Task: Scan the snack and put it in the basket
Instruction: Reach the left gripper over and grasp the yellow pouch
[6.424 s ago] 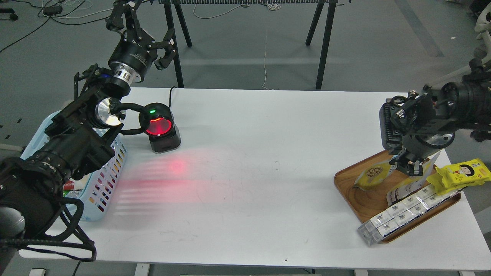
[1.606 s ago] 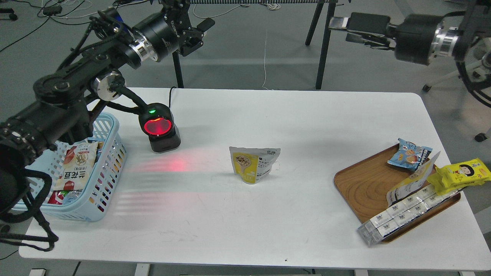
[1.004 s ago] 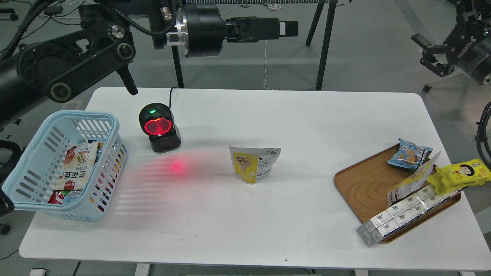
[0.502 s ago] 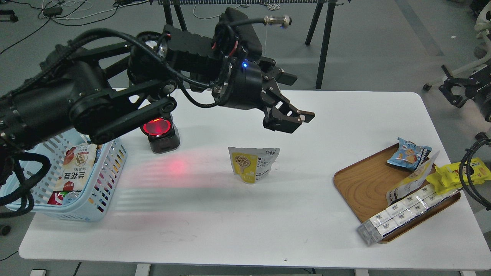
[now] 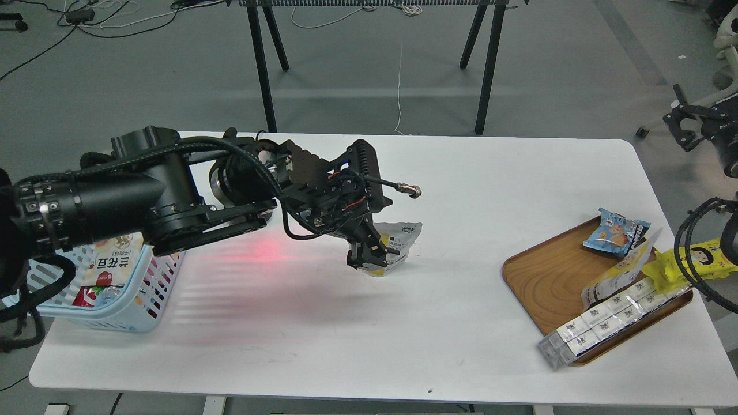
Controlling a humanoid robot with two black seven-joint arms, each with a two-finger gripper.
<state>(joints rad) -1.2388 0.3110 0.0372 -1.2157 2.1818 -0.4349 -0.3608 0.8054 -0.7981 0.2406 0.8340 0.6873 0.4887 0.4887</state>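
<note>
The snack [image 5: 402, 241], a small yellow pouch with a white panel, stands upright at the middle of the white table [image 5: 461, 173]. My left gripper [image 5: 372, 258] points down at the pouch's left half and hides most of its yellow front. Its fingers sit at the pouch, but I cannot tell whether they are closed on it. The light blue basket [image 5: 151, 288] is at the left edge, partly hidden under my left arm, with packets inside. My right gripper [image 5: 676, 115] hangs open and empty beyond the table's right edge.
A brown wooden tray [image 5: 545, 276] at the right holds a small blue packet [image 5: 616, 230], a bright yellow packet with a girl's face [image 5: 700, 258] and a long row of boxes [image 5: 605, 323]. The scanner is hidden behind my left arm; its red glow [image 5: 262, 251] falls on the table.
My left gripper has come down from above the table onto the pouch, and the arm now covers the scanner. My right arm has risen and drawn back from the tray to the right edge, its gripper now open.
</note>
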